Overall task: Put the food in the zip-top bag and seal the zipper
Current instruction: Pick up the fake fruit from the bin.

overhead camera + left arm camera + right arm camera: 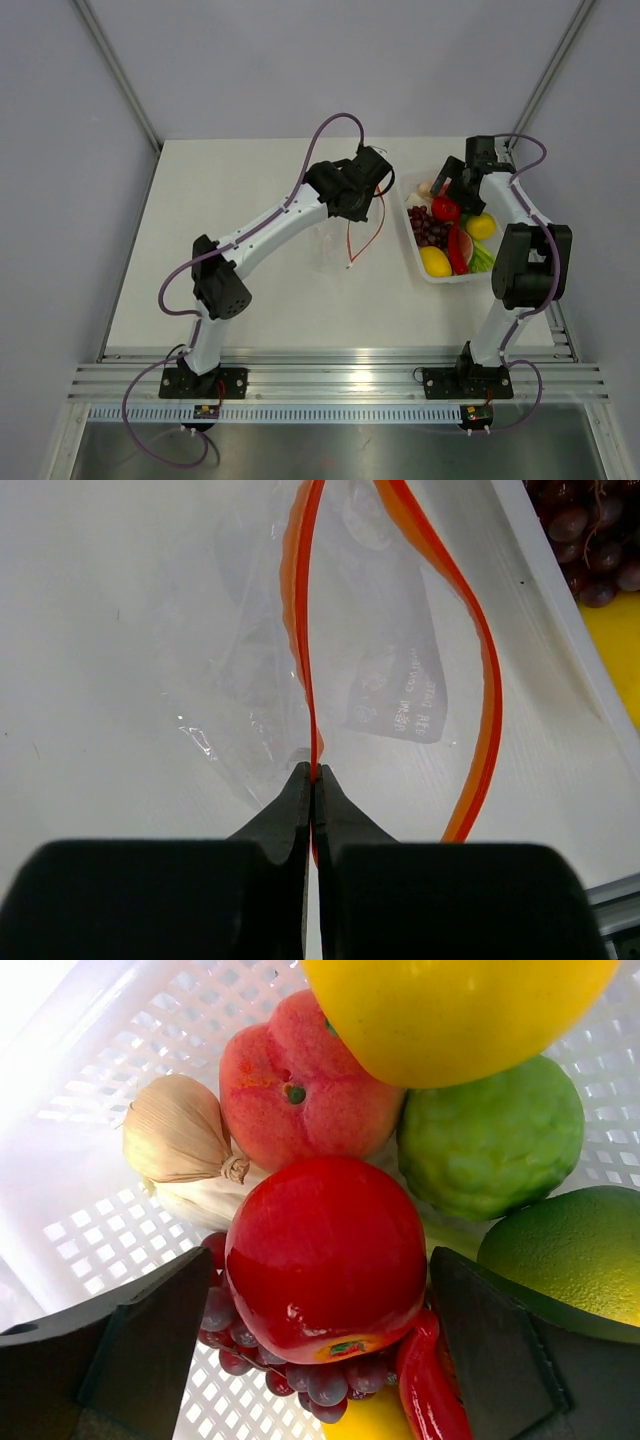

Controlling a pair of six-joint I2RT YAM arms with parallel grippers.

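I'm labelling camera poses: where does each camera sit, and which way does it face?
Top external: above and behind, looking down on the table; both arms show whole.
Left wrist: on the left arm, facing along the left gripper, shut on the zipper.
Right wrist: facing down into the tray; right gripper open around the red fruit.
Both wrist views show the grapes.

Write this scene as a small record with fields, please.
Bag: small clear floppy plastic zip-top bag, mouth open, no food seen inside.
Zipper: thin red-orange zipper strip, unsealed.
Left fingers: shut on the zipper strip.
Right fingers: open, astride the round red plastic toy fruit.
Tray: white perforated plastic tray, holds the toy food.
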